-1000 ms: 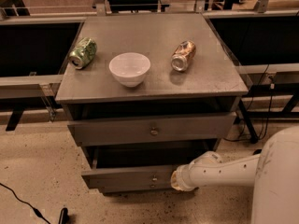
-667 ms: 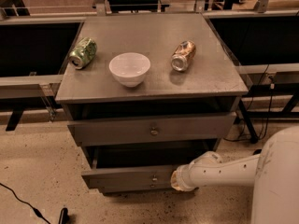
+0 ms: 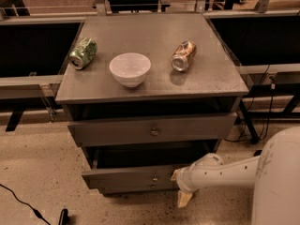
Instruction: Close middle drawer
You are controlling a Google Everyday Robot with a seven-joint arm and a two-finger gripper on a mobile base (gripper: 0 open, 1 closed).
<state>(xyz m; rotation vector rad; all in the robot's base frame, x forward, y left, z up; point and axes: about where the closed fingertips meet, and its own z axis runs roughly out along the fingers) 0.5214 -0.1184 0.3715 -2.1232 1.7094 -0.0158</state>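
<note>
I see the gripper at the right end of the pulled-out middle drawer (parted or pinched, I cannot tell). The top drawer juts out above it, under a white bowl.

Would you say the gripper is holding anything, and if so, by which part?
Nothing seems held; the gripper sits low beside the right end of the middle drawer.
</note>
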